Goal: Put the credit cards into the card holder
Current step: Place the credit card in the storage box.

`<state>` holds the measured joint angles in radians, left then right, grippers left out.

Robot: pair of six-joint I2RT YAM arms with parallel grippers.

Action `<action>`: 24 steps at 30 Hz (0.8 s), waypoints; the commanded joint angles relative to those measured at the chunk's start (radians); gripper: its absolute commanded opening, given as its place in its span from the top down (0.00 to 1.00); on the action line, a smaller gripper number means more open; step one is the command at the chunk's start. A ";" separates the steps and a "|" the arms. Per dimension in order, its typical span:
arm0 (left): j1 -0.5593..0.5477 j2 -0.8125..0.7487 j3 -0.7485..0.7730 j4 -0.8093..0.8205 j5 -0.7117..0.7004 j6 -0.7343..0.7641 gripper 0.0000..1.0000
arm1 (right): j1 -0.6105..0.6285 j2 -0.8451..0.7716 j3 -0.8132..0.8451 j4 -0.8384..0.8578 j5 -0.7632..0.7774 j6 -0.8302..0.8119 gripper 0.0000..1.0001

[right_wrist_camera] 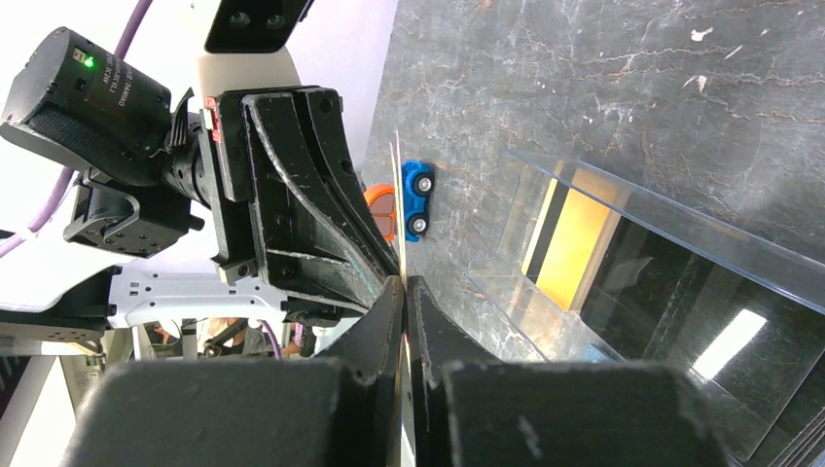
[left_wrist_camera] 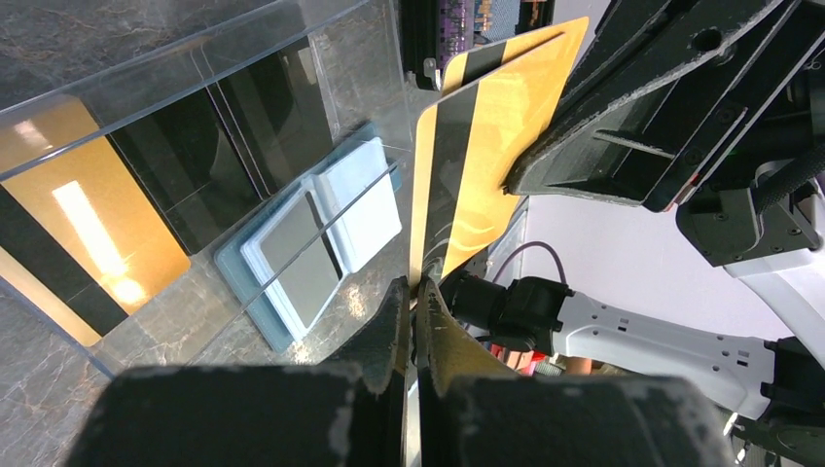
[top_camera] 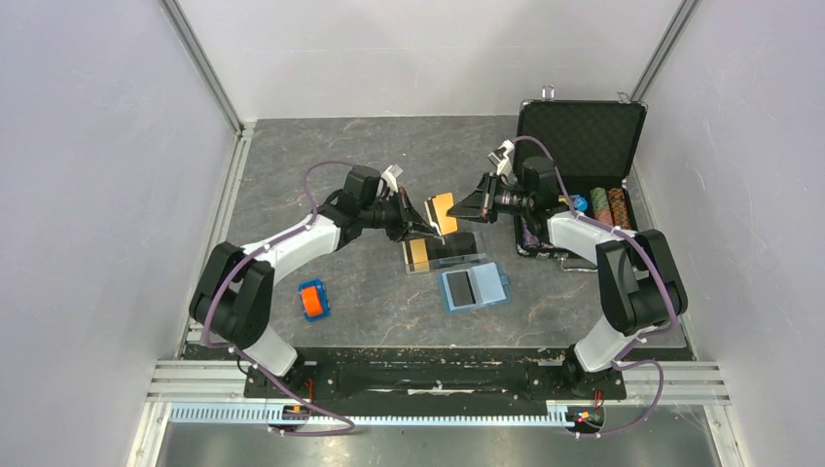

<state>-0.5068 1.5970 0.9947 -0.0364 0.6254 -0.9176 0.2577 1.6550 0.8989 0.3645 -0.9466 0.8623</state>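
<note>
Two overlapping orange credit cards (top_camera: 443,206) with black stripes hang in the air above the clear tray, pinched from both sides. My left gripper (top_camera: 429,226) is shut on their near edge (left_wrist_camera: 416,289). My right gripper (top_camera: 457,208) is shut on the opposite edge, where the cards show edge-on above my right gripper's tips (right_wrist_camera: 404,285). In the left wrist view the cards' faces stand upright. The card holder (top_camera: 475,288) lies open on the table in front of the tray, teal with a lighter blue inside (left_wrist_camera: 326,238).
The clear plastic tray (top_camera: 420,265) holds another orange card (left_wrist_camera: 88,219) and black cards (left_wrist_camera: 243,126). An orange-and-blue toy car lies near the left arm. An open black case (top_camera: 582,136) with stacked chips stands at the back right.
</note>
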 commanded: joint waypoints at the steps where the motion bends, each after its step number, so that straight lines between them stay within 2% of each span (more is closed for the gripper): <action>1: 0.007 -0.027 -0.022 -0.129 -0.105 0.082 0.98 | -0.031 -0.069 0.023 0.060 -0.019 -0.016 1.00; 11: 0.023 -0.079 -0.020 -0.171 -0.189 0.092 0.98 | -0.035 -0.069 0.058 -0.133 -0.010 -0.187 1.00; 24: 0.033 -0.114 -0.035 -0.171 -0.231 0.098 0.98 | -0.036 -0.085 0.056 -0.227 0.002 -0.262 1.00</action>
<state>-0.4789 1.5402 0.9718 -0.2092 0.4335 -0.8680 0.2214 1.6142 0.9180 0.1703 -0.9451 0.6548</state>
